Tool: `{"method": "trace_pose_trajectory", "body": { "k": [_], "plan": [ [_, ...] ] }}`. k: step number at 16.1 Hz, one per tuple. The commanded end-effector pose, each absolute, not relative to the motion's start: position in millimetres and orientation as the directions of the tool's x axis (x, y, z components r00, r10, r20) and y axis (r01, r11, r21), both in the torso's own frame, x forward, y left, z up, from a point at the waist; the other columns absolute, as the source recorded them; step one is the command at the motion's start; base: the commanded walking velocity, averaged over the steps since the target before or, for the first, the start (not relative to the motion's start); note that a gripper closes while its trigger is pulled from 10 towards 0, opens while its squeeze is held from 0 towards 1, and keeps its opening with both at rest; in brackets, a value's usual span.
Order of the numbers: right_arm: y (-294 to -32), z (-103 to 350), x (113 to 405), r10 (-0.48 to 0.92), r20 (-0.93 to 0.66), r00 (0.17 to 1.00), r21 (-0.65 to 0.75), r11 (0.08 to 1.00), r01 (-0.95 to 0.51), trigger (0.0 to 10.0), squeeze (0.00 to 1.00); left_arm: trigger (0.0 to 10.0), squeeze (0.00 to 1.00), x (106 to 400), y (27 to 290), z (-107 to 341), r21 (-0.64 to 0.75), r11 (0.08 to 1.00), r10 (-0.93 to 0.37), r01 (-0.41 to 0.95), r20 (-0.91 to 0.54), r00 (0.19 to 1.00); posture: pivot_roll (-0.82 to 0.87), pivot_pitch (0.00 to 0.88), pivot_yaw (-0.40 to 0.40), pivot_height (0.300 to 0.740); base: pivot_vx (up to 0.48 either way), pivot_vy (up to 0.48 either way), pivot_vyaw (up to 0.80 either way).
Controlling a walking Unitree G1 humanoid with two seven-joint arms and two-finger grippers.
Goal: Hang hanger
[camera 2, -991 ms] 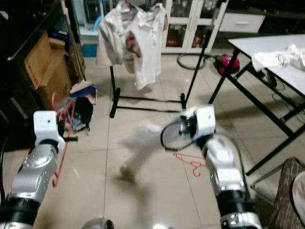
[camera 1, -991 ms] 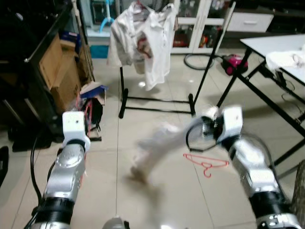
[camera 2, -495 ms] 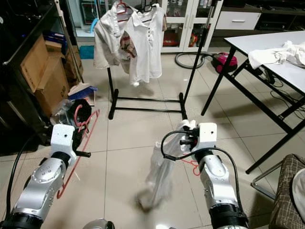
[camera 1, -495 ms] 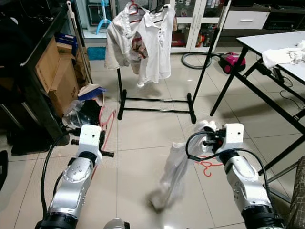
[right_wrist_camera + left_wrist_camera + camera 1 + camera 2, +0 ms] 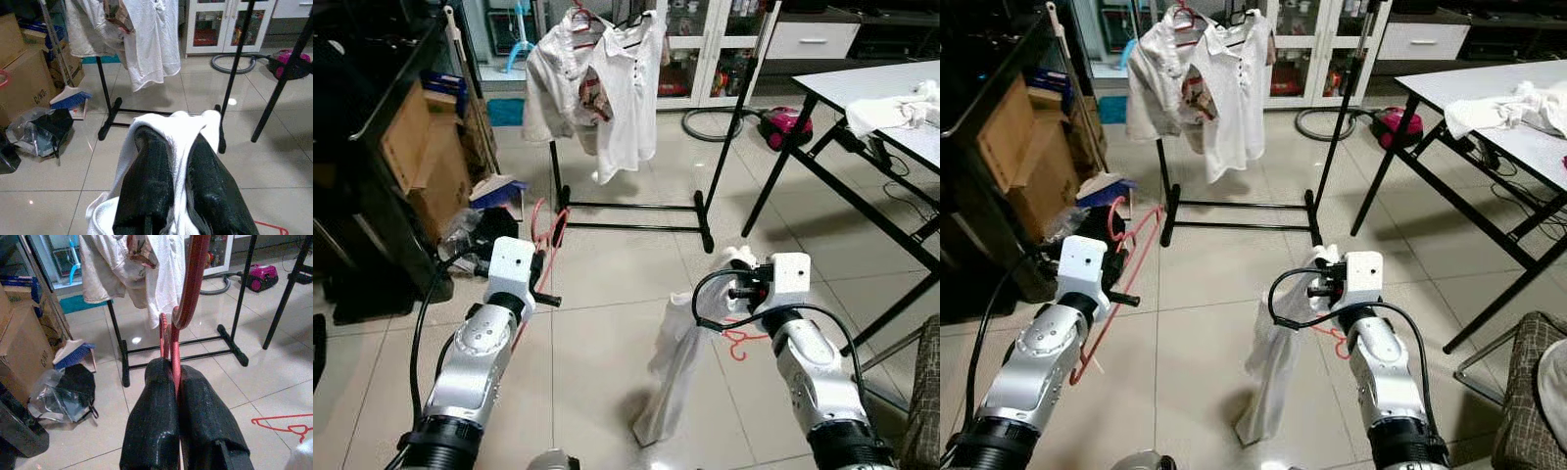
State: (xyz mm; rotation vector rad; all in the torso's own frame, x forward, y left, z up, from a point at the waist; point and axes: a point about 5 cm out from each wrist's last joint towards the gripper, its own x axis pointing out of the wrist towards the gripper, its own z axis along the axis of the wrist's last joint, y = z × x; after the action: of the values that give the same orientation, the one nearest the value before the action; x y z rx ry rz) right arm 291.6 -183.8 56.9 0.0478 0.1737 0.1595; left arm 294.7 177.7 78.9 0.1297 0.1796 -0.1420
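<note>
My left gripper (image 5: 172, 382) is shut on a red hanger (image 5: 546, 233), held at my lower left; its hook curves upward (image 5: 193, 279) in the left wrist view. My right gripper (image 5: 177, 142) is shut on a white garment (image 5: 674, 360) that hangs from it down to the tiled floor. Ahead stands a black clothes rack (image 5: 734, 108) with two white shirts (image 5: 607, 83) hanging on it. Another red hanger (image 5: 741, 340) lies on the floor just right of the hanging garment.
Cardboard boxes (image 5: 421, 157), a dark shelf and bags (image 5: 494, 230) crowd the left side. A white table (image 5: 871, 83) on black legs with cloth on it stands at the right, a pink vacuum (image 5: 790, 122) behind it. Glass cabinets line the back wall.
The white garment has stopped swinging and now hangs straight from my right gripper. My left gripper has moved the red hanger to the right. The camera has also shifted.
</note>
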Motion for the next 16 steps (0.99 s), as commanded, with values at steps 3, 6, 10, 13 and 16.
{"method": "trace_pose_trajectory", "body": {
  "k": [3, 6, 10, 13, 16],
  "plan": [
    [-177, 111, 314, 0.321, -0.042, 0.946, 0.006, 0.947, -0.321, 10.0, 0.00, 10.0, 0.00, 323, 177, 127, -0.019, 0.985, -0.173, 0.173, -0.015, 0.985, 0.00, 0.000, 0.001, 0.740, 0.000, 0.000, 0.00],
    [-171, 136, 321, 0.413, -0.011, 0.911, -0.026, 0.910, -0.413, 10.0, 0.00, 10.0, 0.00, 336, 170, 160, -0.065, 0.965, -0.246, 0.255, 0.116, 0.962, -0.01, 0.000, 0.001, 0.740, 0.000, 0.000, 0.00],
    [-165, 170, 326, 0.559, -0.002, 0.829, -0.061, 0.828, -0.558, 10.0, 0.00, 10.0, 0.00, 352, 142, 209, -0.109, 0.873, -0.423, 0.476, 0.319, 0.848, -0.01, 0.000, -0.023, 0.740, 0.000, 0.000, 0.00],
    [-166, 183, 324, 0.630, -0.024, 0.776, -0.093, 0.772, -0.629, 10.0, 0.00, 10.0, 0.00, 356, 121, 231, -0.146, 0.780, -0.510, 0.609, 0.416, 0.753, -0.03, 0.015, -0.023, 0.740, 0.000, 0.000, 0.00],
    [-159, 214, 318, 0.718, 0.002, 0.696, -0.074, 0.694, -0.716, 10.0, 0.00, 10.0, 0.00, 359, 107, 244, -0.219, 0.645, -0.565, 0.732, 0.508, 0.650, -0.06, 0.025, -0.022, 0.740, 0.000, 0.000, 0.00]
  ]
}}
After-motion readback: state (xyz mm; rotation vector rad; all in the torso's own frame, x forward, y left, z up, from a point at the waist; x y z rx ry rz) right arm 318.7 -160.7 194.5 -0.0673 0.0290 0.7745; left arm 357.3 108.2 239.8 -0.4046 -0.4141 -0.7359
